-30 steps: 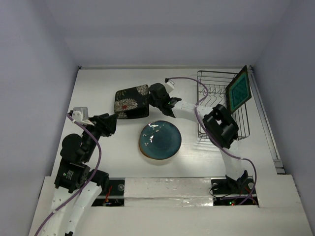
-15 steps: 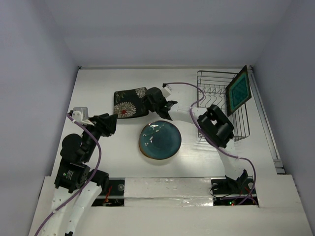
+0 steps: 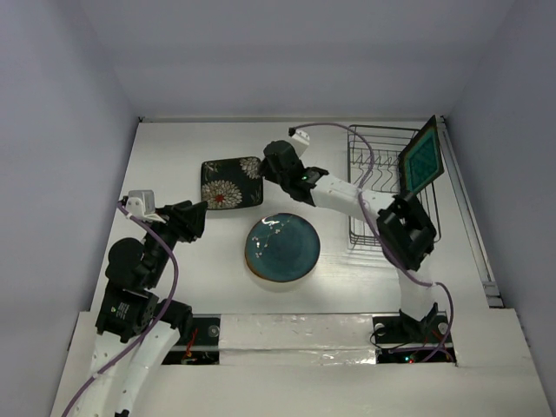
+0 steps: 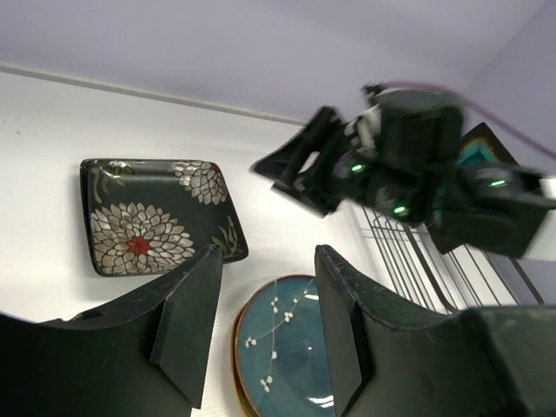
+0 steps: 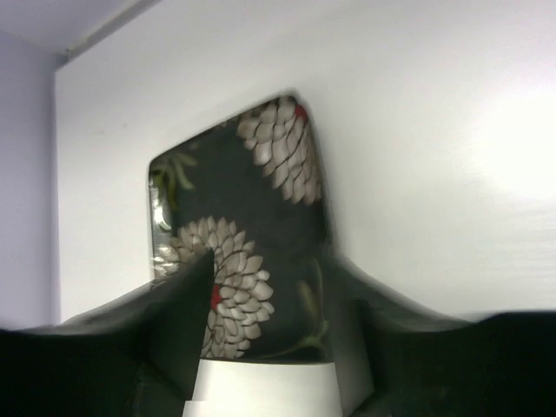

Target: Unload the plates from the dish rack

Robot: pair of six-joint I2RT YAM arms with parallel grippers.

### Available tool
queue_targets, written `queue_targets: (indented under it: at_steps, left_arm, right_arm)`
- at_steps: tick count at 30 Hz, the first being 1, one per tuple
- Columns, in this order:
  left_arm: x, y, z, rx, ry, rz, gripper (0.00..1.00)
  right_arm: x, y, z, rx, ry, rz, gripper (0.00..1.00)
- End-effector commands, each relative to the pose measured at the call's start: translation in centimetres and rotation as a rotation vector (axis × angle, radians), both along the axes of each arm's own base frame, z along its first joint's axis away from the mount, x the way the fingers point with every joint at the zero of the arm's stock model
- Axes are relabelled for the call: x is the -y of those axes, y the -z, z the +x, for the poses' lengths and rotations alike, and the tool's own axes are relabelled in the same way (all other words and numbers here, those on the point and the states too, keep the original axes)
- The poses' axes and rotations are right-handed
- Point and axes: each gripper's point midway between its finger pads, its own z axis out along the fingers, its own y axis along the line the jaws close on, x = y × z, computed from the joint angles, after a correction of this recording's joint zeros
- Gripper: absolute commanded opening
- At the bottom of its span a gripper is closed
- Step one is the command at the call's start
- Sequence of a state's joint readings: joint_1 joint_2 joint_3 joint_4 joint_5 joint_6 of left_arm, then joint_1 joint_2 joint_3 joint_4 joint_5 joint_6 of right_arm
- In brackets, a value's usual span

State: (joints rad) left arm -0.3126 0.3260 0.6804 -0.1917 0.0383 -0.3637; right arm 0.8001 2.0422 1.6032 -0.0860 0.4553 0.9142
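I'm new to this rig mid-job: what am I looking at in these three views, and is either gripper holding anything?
Two robot arms are bolted at the table's near edge. The overhead view shows both; the other two come from a camera on each wrist. On the table lie a black floral plate and a round teal plate. A square teal plate stands in the dish rack. The left gripper and right gripper are open, holding nothing.
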Motion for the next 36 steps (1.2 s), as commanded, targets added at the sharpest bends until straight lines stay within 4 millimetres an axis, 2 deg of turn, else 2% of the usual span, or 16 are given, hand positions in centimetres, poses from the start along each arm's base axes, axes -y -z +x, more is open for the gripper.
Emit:
queue_targets:
  at_steps: [1,2,5,6,7,8,10,11,13,15,16,19,25,27,32,36]
  left_arm:
    - [0.0,-1.3,-0.2,0.058,0.006,-0.015,0.44]
    - [0.0,-1.4,-0.3,0.061,0.008,-0.015,0.44]
    - [0.0,-1.7,-0.6,0.075,0.009,-0.018,0.44]
    - [0.1,-1.8,-0.7,0.077,0.018,-0.019,0.44]
    - [0.1,-1.9,-0.8,0.083,0.018,-0.021,0.44]
    - [0.3,-2.0,-1.1,0.089,0.030,-0.023,0.44]
    - [0.4,-2.2,-1.4,0.101,0.038,-0.028,0.44]
    - [0.5,-2.4,-1.5,0.104,0.047,-0.031,0.44]
    - [0.6,-2.5,-1.8,0.113,0.055,-0.034,0.45]
    - [0.5,-2.8,-2.2,0.123,0.054,-0.043,0.45]
    - [0.7,-2.9,-2.4,0.126,0.066,-0.047,0.45]
    - [1.0,-3.2,-2.9,0.138,0.085,-0.057,0.46]
    - [1.2,-3.7,-3.9,0.161,0.112,-0.073,0.47]
    - [0.9,-3.8,-3.8,0.164,0.094,-0.077,0.47]
    - [1.0,-4.2,-4.2,0.177,0.108,-0.086,0.47]
    - [0.9,-4.3,-4.4,0.184,0.108,-0.088,0.47]
  right_arm:
    - [6.1,-8.1,-0.3,0.162,0.082,-0.185,0.11]
    - [8.1,-9.0,-0.3,0.176,0.103,-0.228,0.00]
    - [18.4,-11.9,-1.3,0.186,0.228,-0.388,0.00]
    - [21.8,-11.1,-2.2,0.147,0.243,-0.484,0.00]
    - [25.1,-13.9,-3.4,0.174,0.289,-0.472,0.00]
    - [29.7,-14.0,-3.8,0.134,0.345,-0.536,0.00]
    - [34.4,-15.9,-5.5,0.136,0.419,-0.545,0.00]
    - [38.1,-16.2,-5.9,0.111,0.495,-0.557,0.00]
    - [41.3,-16.7,-6.7,0.084,0.535,-0.577,0.10]
    - [44.5,-15.9,-6.8,0.022,0.564,-0.583,0.28]
    - [45.3,-15.6,-6.6,0.002,0.573,-0.590,0.50]
    - [46.9,-14.0,-5.7,-0.082,0.550,-0.628,0.72]
    - [49.1,-11.6,-3.3,-0.183,0.496,-0.645,0.73]
    - [49.4,-11.2,-2.9,-0.214,0.477,-0.680,0.71]
    - [49.7,-7.7,-1.5,-0.332,0.418,-0.728,0.62]
    - [50.2,-8.4,-1.4,-0.330,0.427,-0.754,0.58]
